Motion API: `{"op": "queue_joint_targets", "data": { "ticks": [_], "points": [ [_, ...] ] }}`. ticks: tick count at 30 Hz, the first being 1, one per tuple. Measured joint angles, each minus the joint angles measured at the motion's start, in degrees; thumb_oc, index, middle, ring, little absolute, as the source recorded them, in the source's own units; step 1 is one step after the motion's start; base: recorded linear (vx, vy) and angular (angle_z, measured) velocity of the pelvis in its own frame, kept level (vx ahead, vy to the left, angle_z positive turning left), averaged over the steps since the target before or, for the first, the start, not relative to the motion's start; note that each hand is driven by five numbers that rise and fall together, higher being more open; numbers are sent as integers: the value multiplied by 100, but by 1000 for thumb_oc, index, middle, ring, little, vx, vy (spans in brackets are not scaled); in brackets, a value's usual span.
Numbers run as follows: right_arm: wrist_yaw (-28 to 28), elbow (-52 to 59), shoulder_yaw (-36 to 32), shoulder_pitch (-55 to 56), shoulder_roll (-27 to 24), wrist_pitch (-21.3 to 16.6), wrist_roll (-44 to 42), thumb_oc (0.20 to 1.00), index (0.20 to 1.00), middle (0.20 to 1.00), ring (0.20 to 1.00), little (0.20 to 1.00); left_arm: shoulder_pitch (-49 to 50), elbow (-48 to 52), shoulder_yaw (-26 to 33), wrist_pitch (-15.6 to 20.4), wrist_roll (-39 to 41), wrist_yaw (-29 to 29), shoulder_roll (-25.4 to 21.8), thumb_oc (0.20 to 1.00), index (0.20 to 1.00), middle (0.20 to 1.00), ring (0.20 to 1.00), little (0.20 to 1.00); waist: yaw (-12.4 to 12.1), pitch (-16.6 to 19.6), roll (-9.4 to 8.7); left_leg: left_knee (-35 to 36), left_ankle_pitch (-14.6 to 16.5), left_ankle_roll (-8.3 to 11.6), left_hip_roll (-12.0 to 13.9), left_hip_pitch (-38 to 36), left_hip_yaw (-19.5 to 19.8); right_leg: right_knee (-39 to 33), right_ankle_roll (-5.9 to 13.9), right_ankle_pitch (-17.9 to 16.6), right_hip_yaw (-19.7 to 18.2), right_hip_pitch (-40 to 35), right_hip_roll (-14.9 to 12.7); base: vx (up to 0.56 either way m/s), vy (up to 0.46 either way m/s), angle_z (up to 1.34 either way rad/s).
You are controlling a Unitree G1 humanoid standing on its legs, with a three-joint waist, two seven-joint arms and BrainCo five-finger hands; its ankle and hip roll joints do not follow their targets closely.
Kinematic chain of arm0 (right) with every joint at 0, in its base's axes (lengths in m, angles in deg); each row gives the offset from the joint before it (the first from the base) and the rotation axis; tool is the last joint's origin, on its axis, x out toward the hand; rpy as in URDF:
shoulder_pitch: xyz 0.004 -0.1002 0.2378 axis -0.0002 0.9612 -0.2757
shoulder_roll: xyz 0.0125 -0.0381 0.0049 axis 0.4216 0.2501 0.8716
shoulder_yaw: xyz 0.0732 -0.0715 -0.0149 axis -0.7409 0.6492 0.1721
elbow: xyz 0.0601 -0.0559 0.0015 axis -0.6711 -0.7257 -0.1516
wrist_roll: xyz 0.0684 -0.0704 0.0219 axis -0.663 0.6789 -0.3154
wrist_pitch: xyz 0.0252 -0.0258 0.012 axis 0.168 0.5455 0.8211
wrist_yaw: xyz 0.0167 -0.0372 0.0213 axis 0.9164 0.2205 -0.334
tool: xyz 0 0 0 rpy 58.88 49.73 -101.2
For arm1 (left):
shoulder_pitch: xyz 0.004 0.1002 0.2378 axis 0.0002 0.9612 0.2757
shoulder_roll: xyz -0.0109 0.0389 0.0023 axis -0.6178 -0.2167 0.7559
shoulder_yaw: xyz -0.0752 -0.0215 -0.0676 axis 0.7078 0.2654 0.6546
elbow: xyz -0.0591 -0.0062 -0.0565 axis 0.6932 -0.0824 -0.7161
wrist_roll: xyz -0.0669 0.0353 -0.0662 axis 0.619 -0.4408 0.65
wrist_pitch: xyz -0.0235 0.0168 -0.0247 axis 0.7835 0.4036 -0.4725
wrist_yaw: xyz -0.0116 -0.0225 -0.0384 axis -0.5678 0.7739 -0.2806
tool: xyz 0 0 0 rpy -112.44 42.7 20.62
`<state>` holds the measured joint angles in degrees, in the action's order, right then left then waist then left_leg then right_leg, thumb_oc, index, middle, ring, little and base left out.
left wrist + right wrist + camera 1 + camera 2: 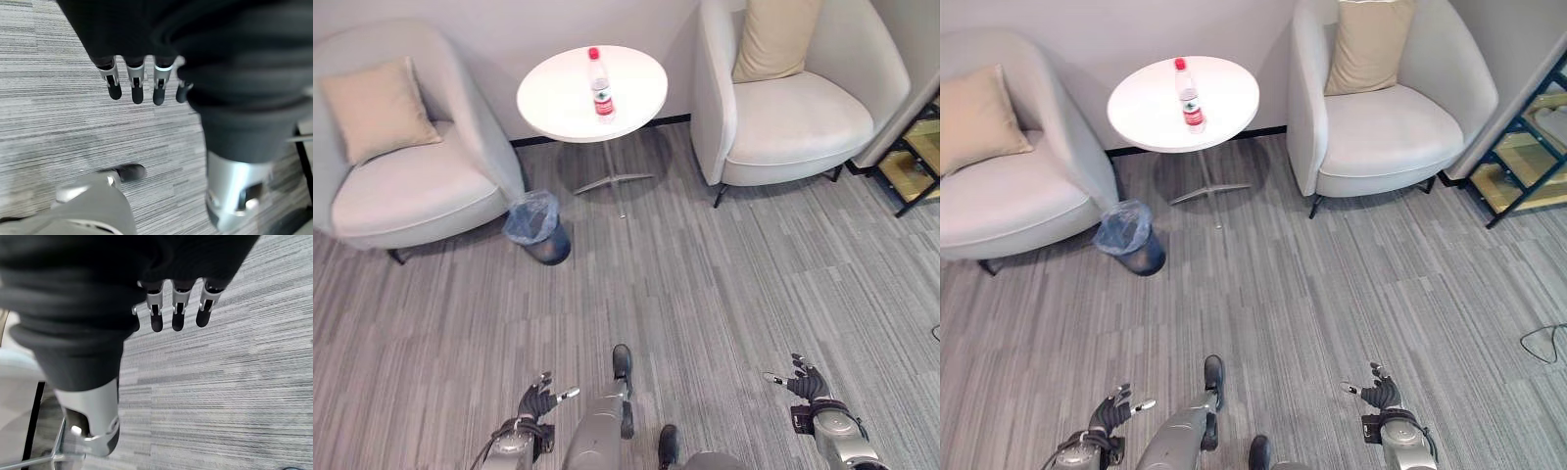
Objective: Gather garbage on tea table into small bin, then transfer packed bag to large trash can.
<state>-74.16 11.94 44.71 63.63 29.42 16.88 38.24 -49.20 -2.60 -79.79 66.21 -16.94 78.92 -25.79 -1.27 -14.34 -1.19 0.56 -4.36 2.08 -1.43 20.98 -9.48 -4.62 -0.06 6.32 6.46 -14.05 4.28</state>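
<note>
Grey striped carpet; a round white tea table (548, 108) between two pale armchairs (406, 162) holds a bottle (599, 86), lined small bin (536, 225) beside it; left hand (536, 401) and right hand (805, 384) relaxed, empty

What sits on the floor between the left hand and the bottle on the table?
Mostly bare grey carpet. The small bin with its blue bag stands just off that line, beside the table; left hand, bottle. Seen from the left eye view.

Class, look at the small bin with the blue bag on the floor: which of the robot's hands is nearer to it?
Left. The left hand hangs almost straight below the small bin in the view; the right hand is far off to the bin's right.
</note>
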Motion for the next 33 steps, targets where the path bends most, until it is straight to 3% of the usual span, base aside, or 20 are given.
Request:
{"op": "queue_joint_targets", "data": {
  "ticks": [3, 5, 6, 7, 8, 9, 11, 12, 13, 14, 16, 17, 21, 23, 25, 26, 27, 30, 31, 33],
  "points": [
    [-23, -16, 16, 62, 50, 50, 12, 1000, 1000, 1000, 1000, 1000, 154, -5, 221, -14, -1, 6, 15, 1000, 1000, 1000, 1000, 1000, -147, 95, -68, -424, -8, -340, 55, -233, -354, 28, 246, 179, -352, -625, -52, 540, 152, -44],
    [-35, 30, 30, 173, 108, 50, 23, 1000, 1000, 1000, 1000, 1000, 255, -35, 270, -42, 1, 13, 5, 1000, 1000, 1000, 1000, 1000, -181, 218, -79, -500, -477, -1142, 90, -461, -334, 556, 439, 381, -380, -664, -33, 406, 165, -18],
    [-43, 54, 27, 247, 250, 56, 32, 1000, 1000, 1000, 1000, 1000, 223, -37, 271, -47, 2, 10, -70, 1000, 1000, 1000, 1000, 1000, -169, 338, -261, -531, -260, -1031, -29, -550, -329, 1150, 451, 444, -342, -450, -180, 331, 154, 5],
    [-76, 79, 62, 313, 321, 54, 62, 1000, 1000, 1000, 1000, 1000, 151, -21, 273, -45, 2, 11, -118, 1000, 1000, 1000, 1000, 1000, -174, 425, -372, -502, -216, -1074, -105, -685, -338, 1992, 483, 414, -335, -99, -262, 296, 147, 16],
    [-90, 248, 99, 351, 379, 54, 88, 1000, 1000, 1000, 1000, 1000, 52, -8, 271, -52, 2, 10, -183, 1000, 1000, 1000, 1000, 1000, -174, 444, -457, -478, -110, -1015, -219, -894, -262, 3520, 723, 315, -305, 548, -447, 261, 140, 10],
    [-97, 353, 96, 384, 394, 44, 126, 1000, 1000, 1000, 1000, 1000, 2, 33, 258, -38, 2, 12, -204, 1000, 1000, 1000, 1000, 1000, -171, 453, -473, -401, -75, -1024, -308, -1014, -243, 4177, 787, 297, -308, 882, -592, 181, 98, 32],
    [-111, 413, 97, 268, 393, 35, 128, 1000, 1000, 1000, 1000, 1000, -210, 54, 131, 24, 2, 15, -254, 1000, 1000, 1000, 1000, 1000, -168, 435, -429, -302, 9, -1020, -420, -1206, -127, 4731, 891, 497, -333, 1551, -887, 362, 134, 32],
    [-128, 496, 123, 159, 379, 54, 128, 1000, 1000, 1000, 1000, 1000, -352, 29, 98, 22, 2, 21, -273, 1000, 1000, 1000, 1000, 1000, -134, 384, -325, -276, 258, -1112, -465, -1351, 84, 4784, 819, 661, -268, 2069, -1043, 488, 126, 20],
    [-134, 519, 135, 58, 357, 30, 134, 1000, 1000, 1000, 1000, 1000, -369, 12, 95, 30, 3, 41, -260, 1000, 1000, 1000, 1000, 1000, -134, 289, -234, -161, 330, -1205, -447, -1512, 174, 4710, 629, 923, -25, 2237, -1174, 351, 27, 23],
    [-136, 520, 144, -7, 367, 30, 132, 1000, 1000, 1000, 1000, 1000, -365, 8, 112, 8, 4, 64, -261, 1000, 1000, 1000, 1000, 1000, -82, 232, -176, -137, 201, -1158, -423, -1588, 183, 4512, 606, 972, 47, 2268, -1204, 370, -14, 27],
    [-139, 523, 175, -50, 372, 39, 132, 1000, 1000, 1000, 1000, 1000, -320, -73, 103, 17, 4, 59, -265, 1000, 1000, 1000, 1000, 1000, -63, 144, -23, -25, 418, -951, -389, -1910, 309, 3383, 620, 951, 191, 2633, -1145, 380, -62, 28],
    [-140, 529, 254, -73, 366, 42, 131, 1000, 1000, 1000, 1000, 1000, -295, -232, 125, -18, 4, 65, -255, 1000, 1000, 1000, 1000, 1000, -10, 104, 24, 5, 560, -804, -431, -2125, 470, 2380, 557, 570, 286, 3032, -1076, 352, -84, 32],
    [-138, 477, 242, 133, 378, 73, 131, 1000, 1000, 1000, 1000, 1000, -137, -430, 167, -26, -3, 62, -218, 1000, 1000, 1000, 1000, 1000, 188, 38, -26, 41, 903, -695, -528, -2627, 835, 763, 678, -745, 161, 3333, -909, 463, -144, 64],
    [-141, 481, 193, 165, 380, 74, 130, 1000, 1000, 1000, 1000, 1000, -71, -569, 147, -43, -24, 59, -196, 1000, 1000, 1000, 1000, 1000, 252, 68, -117, 4, 1079, -719, -572, -2838, 1036, 431, 664, -1025, 10, 3262, -895, 255, -124, 46],
    [-141, 485, 149, 248, 377, 63, 130, 1000, 1000, 1000, 1000, 1000, -10, -575, 115, -48, -39, 54, -177, 1000, 1000, 1000, 1000, 1000, 263, 80, -116, -3, 1216, -548, -573, -3072, 1249, 448, 568, -1175, -50, 3112, -920, 376, -219, 66],
    [-139, 423, 8, 287, 365, 74, 127, 1000, 1000, 1000, 1000, 1000, -63, -618, 104, -48, -45, 43, -56, 1000, 1000, 1000, 1000, 1000, 361, 51, 48, -189, 1334, -345, -400, -3201, 1517, 570, 375, -1535, 44, 2861, -854, 448, -345, 136],
    [-146, 446, -1, 369, 306, 65, 127, 1000, 1000, 1000, 1000, 1000, -91, -496, 91, -36, -45, 16, 23, 1000, 1000, 1000, 1000, 1000, 431, 83, 65, -811, 1380, -169, -384, -3116, 1424, 528, -77, -1908, 105, 2571, -852, 297, -240, 113],
    [-145, 570, -89, 191, 141, 17, 118, 1000, 1000, 1000, 1000, 1000, -101, -430, 56, -41, -43, 6, 164, 1000, 1000, 1000, 1000, 1000, 392, 110, 279, -2155, 1464, 34, -89, -2630, 877, 503, -313, -1625, 304, 2300, -667, 189, -133, 35],
    [-130, 608, -82, 80, 98, -11, 114, 1000, 1000, 1000, 1000, 1000, -110, -427, 50, -50, -37, -2, 176, 1000, 1000, 1000, 1000, 1000, 361, 107, 252, -2662, 1508, 68, 95, -2330, 558, 416, -601, -1420, 279, 2067, -601, 203, -63, 12],
    [-130, 605, -76, 23, 47, -10, 114, 1000, 1000, 1000, 1000, 1000, -141, -401, 51, -51, -37, -1, 169, 1000, 1000, 1000, 1000, 1000, 346, 98, 227, -2386, 1515, 109, 296, -2245, 488, 314, -711, -1306, 287, 1873, -528, 198, -36, 1]
  ]
}}
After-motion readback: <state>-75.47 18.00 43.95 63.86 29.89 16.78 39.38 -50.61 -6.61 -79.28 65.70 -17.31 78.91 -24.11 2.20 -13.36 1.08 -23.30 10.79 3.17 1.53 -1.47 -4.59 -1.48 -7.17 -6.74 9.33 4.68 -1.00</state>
